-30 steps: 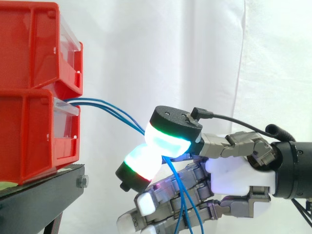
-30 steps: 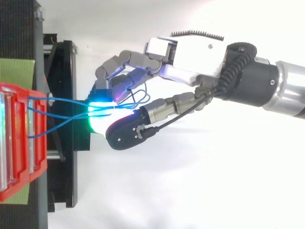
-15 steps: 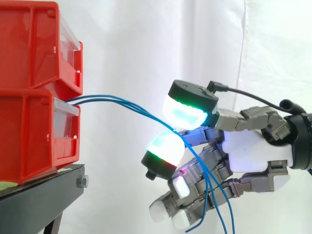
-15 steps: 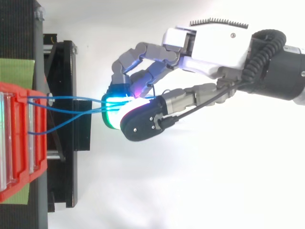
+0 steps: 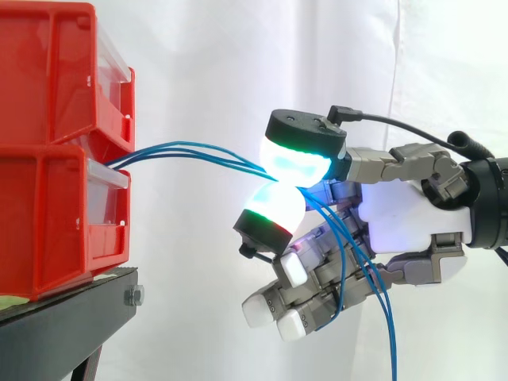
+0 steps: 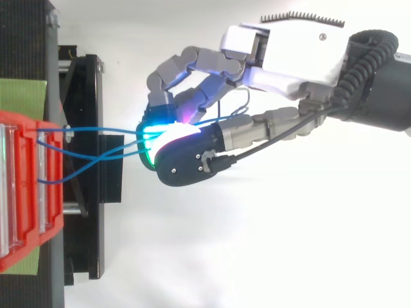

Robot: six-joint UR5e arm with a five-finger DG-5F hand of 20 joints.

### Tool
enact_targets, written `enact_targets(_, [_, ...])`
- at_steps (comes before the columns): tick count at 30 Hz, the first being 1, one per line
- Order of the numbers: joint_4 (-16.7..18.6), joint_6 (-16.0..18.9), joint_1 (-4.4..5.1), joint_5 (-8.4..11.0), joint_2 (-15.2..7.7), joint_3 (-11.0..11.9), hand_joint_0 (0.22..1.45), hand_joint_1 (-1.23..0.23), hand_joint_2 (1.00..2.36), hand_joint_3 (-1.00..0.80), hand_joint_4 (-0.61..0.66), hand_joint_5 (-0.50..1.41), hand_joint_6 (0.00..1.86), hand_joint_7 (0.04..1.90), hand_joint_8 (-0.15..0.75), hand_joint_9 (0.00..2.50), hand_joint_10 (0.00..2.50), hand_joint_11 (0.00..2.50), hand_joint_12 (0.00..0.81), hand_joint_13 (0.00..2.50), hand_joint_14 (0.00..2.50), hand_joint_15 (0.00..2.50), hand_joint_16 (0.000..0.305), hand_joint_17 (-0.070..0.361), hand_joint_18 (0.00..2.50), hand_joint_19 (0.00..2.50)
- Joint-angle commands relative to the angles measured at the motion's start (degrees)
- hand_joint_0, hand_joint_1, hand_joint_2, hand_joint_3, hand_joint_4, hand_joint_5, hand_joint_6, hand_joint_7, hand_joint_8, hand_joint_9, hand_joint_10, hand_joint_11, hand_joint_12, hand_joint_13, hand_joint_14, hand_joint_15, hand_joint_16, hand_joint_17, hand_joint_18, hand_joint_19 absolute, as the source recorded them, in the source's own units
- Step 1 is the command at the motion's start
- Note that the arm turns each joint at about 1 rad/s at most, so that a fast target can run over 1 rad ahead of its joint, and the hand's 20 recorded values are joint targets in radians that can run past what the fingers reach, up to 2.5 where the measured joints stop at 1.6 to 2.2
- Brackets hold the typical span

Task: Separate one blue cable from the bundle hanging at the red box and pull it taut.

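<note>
Three thin blue cables (image 5: 190,152) leave the front of the lower red bin (image 5: 48,222) and run almost level to the right, converging as they go. My hand (image 5: 405,230) comes in from the right, and two glowing pads (image 5: 295,163) are pinched together on the cables where they meet. I cannot tell how many of them lie inside the pinch. Past the pinch the cables hang slack down across the curled fingers to the bottom edge. From above, the cables (image 6: 96,151) converge from the bin (image 6: 26,192) to the hand (image 6: 289,54).
A second red bin (image 5: 55,71) is stacked on the lower one, both on a black stand (image 5: 71,317) at the left. A white curtain hangs behind. Open space lies between the stand and the hand, and below the hand.
The hand drew back right from the bins and then rose, opening its pinch and then closing it again. The cables between bin and pads went from sagging downward to nearly level.
</note>
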Motion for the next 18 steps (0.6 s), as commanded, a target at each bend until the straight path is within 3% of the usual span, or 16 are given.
enact_targets(1, [0.1,0.0,-0.04,0.06,0.0,0.0,0.72,-0.87,1.02,-0.24,0.11,-0.18,0.94,1.34,0.353,0.87,0.02,0.79,0.365,0.76,0.02,0.39,0.039,0.088,0.59,0.35])
enact_targets(5, [0.1,0.0,-0.22,0.23,0.0,0.0,0.79,-0.86,1.0,-0.5,0.13,-0.18,0.94,1.37,0.349,0.88,0.02,0.79,0.366,0.75,0.01,0.37,0.04,0.09,0.6,0.33])
enact_targets(8, [0.1,0.0,-0.31,0.41,0.0,0.0,0.78,-0.87,1.0,-0.5,0.16,-0.18,0.94,1.33,0.348,0.89,0.02,0.79,0.368,0.75,0.01,0.36,0.04,0.091,0.61,0.3])
enact_targets(11, [0.2,-0.1,-0.31,0.5,0.0,0.0,0.73,-0.88,1.0,-0.5,0.23,-0.17,0.93,1.38,0.353,0.94,0.02,0.83,0.364,0.74,0.01,0.37,0.04,0.091,0.61,0.31])
enact_targets(14, [0.2,-0.2,-0.39,0.67,0.0,0.0,0.63,-0.87,1.0,-0.5,0.22,-0.16,0.93,1.3,0.357,0.99,0.02,0.85,0.36,0.75,0.01,0.38,0.04,0.09,0.61,0.34])
enact_targets(18, [0.2,-0.3,-0.39,0.76,-0.1,0.0,0.51,-0.75,1.0,-0.5,0.22,-0.15,0.93,1.25,0.372,1.04,0.02,0.86,0.374,0.76,0.01,0.39,0.043,0.098,0.62,0.35])
